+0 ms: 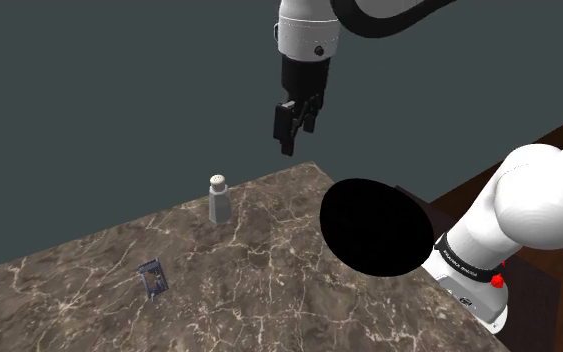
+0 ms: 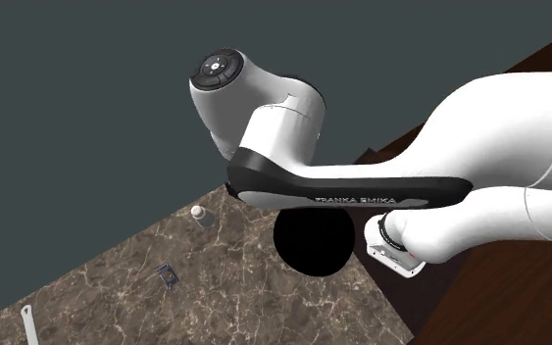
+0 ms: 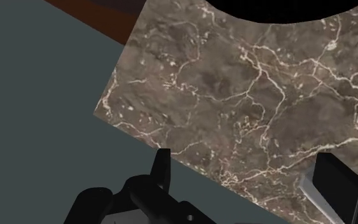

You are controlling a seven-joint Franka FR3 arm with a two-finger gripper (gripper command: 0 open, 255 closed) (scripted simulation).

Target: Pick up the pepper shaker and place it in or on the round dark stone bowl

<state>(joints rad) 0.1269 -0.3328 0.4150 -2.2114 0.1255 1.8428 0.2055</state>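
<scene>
On the countertop [image 1: 269, 290], the pepper shaker [image 1: 219, 199] stands upright near the far edge, well apart from the bowl [image 1: 376, 226] to the shoulder view's right. A flat object [image 1: 152, 277] lies nearer the camera, left of the shaker. The gripper [image 1: 294, 135] hangs above, right of the shaker.

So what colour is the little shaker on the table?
The shaker is pale grey with a whitish cap, clearest in the shoulder view.

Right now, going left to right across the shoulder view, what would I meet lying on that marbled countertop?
small dark object → pale pepper shaker, standing upright → round black bowl
</scene>
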